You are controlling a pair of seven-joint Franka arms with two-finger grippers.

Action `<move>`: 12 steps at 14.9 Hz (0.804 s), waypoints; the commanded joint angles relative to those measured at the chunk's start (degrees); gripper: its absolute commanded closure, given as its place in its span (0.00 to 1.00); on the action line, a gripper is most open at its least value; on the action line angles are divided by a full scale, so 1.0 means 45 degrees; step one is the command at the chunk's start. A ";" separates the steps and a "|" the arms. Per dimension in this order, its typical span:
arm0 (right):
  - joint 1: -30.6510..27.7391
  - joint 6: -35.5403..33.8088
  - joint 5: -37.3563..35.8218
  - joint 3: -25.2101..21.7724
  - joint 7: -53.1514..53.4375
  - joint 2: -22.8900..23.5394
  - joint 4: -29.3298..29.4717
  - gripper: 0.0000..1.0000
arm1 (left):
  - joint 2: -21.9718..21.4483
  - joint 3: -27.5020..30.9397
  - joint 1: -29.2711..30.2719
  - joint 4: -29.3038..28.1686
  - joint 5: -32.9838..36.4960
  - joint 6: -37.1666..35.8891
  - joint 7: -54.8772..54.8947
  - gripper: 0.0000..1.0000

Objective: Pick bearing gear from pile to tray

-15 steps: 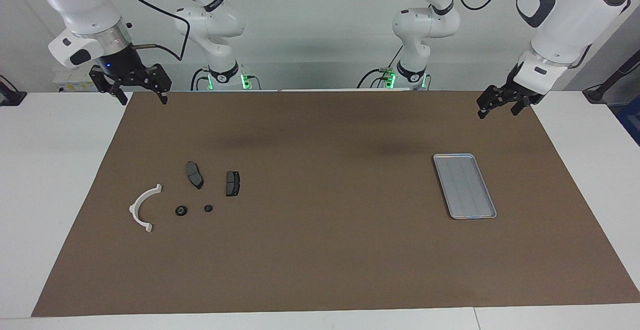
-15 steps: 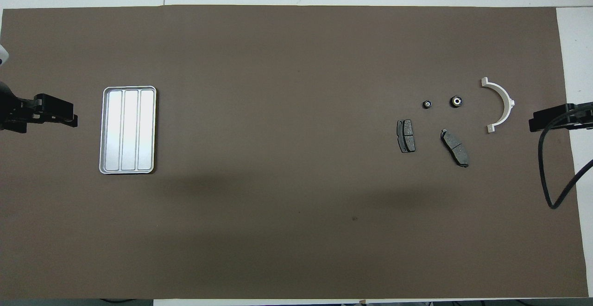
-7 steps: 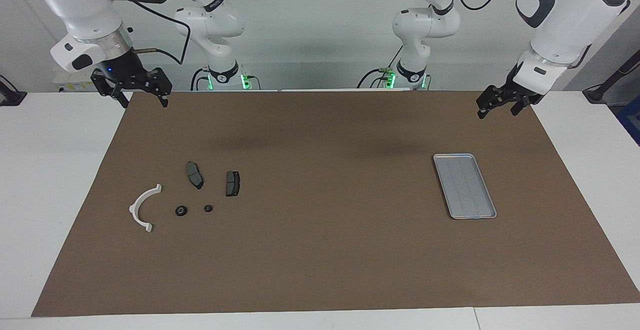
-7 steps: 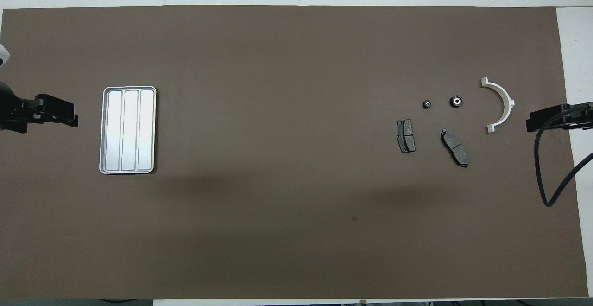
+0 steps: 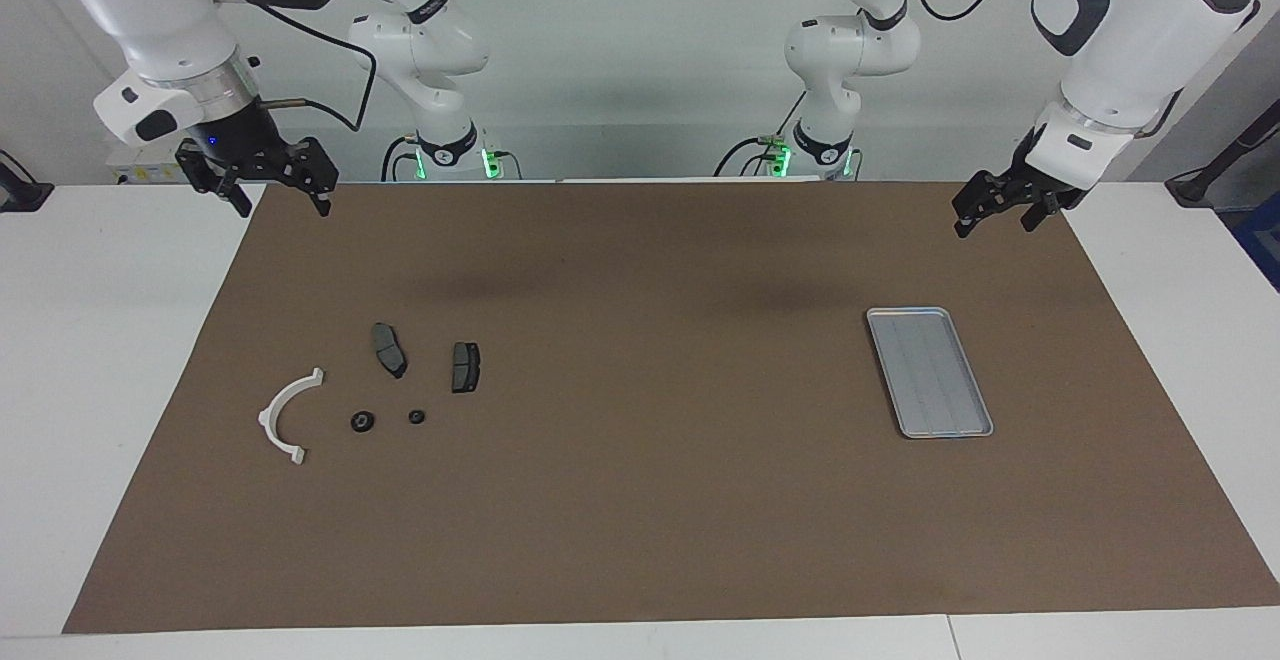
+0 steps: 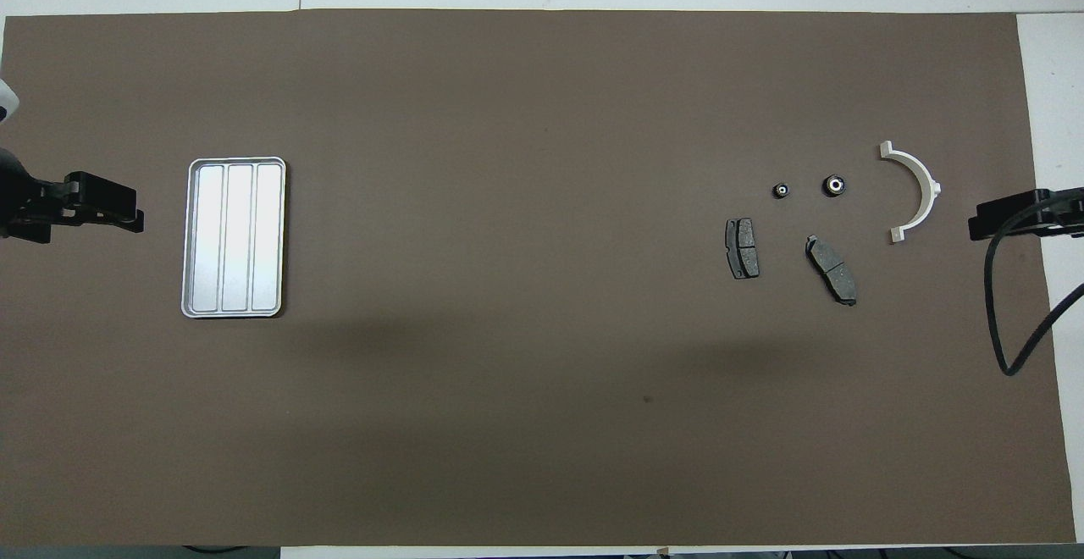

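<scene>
- One brown mat (image 6: 542,415) covers the table. I read it as a clock from above, with 12 o'clock pointing away from the robots.
- The tray (image 6: 235,159) lies flat at 9 o'clock, and nothing is in it, so I judge the task is not begun.
- The left gripper (image 5: 995,223) hangs over the mat's edge at 9 o'clock with jaws spread and nothing in them. This arm waits.
- The right gripper (image 5: 284,205) hangs high over the mat's edge at 3 o'clock, also spread and without load.
- The white half-ring bracket (image 6: 923,178) rests at 3 o'clock.
- Two brake pads (image 6: 742,248) lie at about 6 o'clock of the rings.
- The larger black ring (image 6: 834,185) and the smaller black ring (image 6: 781,190) lie apart on the mat. One is probably the bearing gear. Picking, carrying and placing are all left.
</scene>
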 commanded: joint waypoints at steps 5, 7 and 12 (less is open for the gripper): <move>-0.0572 0.1532 0.0096 0.0090 -0.0444 0.2142 0.0561 0.00 | -0.0388 -0.0014 0.0021 -0.0534 0.0134 0.0223 0.0144 0.00; -0.0632 0.2291 0.0057 0.0090 -0.0678 0.3002 0.0641 0.00 | -0.0368 0.0006 -0.0076 -0.0514 0.0153 0.0242 0.0145 0.00; -0.0516 0.3836 0.0037 0.0129 -0.0777 0.4372 0.0661 0.00 | -0.0388 -0.0034 -0.0135 -0.0495 0.0153 0.0145 0.0028 0.00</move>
